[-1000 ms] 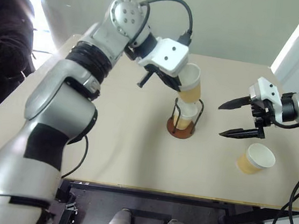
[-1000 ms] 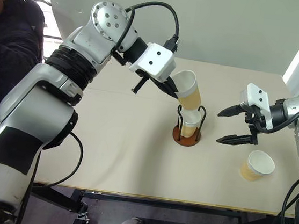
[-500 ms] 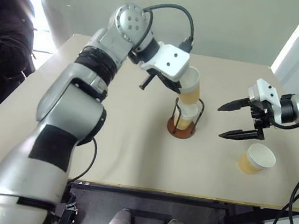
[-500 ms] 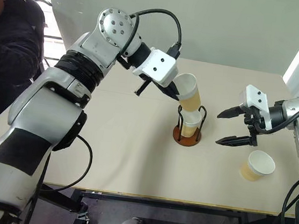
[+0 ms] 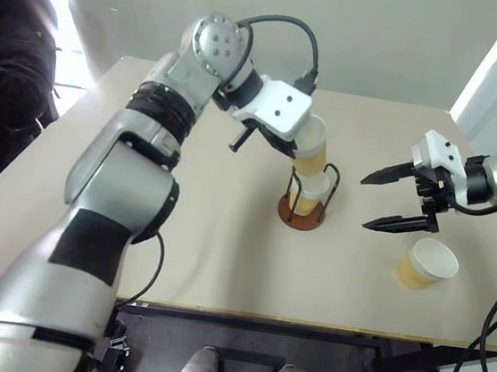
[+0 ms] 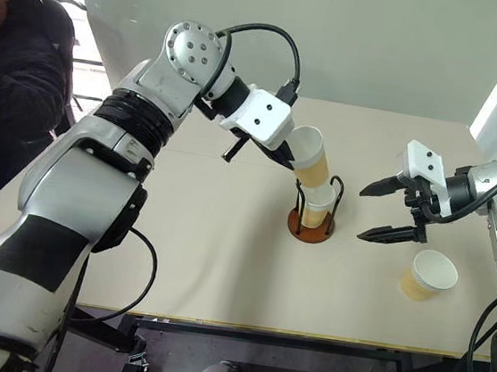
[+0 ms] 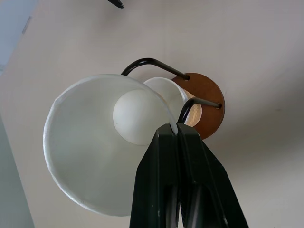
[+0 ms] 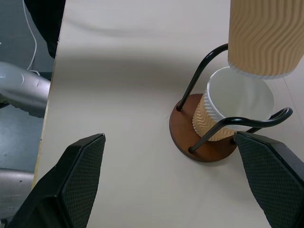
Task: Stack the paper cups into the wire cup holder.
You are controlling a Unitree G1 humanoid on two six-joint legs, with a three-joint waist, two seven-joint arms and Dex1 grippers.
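Left gripper [image 5: 293, 146] clamps the rim of one paper cup [image 5: 313, 148], one finger inside the wall and one outside, as the left wrist view shows. Held cup hangs over the wire cup holder [image 5: 302, 212], tilted: mouth up and leaning toward the table's left edge, narrow bottom down, long axis slanting. In the right wrist view its bottom sits just above the mouth of the second cup [image 8: 233, 111]; whether the two touch, cannot tell.

Second cup stands upright inside the holder, mouth up, on the reddish-brown disc base between the two dark wire loops. Holder sits near the middle of the table [image 5: 207, 235], well in from every edge.

Right gripper [image 5: 391, 198] hovers beyond the holder toward the right edge, fingers spread wide, holding nothing, pointing at the holder.

Third cup [image 5: 426, 264] stands upright near the table's front right corner, white mouth facing up.

Table is pale beige with a thin wooden edge. Plain greenish wall behind. A person in dark clothing [image 5: 5, 77] sits past the left edge, bright window light behind. Dark floor under the front edge.

Left wrist view gives the held cup's white inside; the right wrist view gives its ribbed tan outside.
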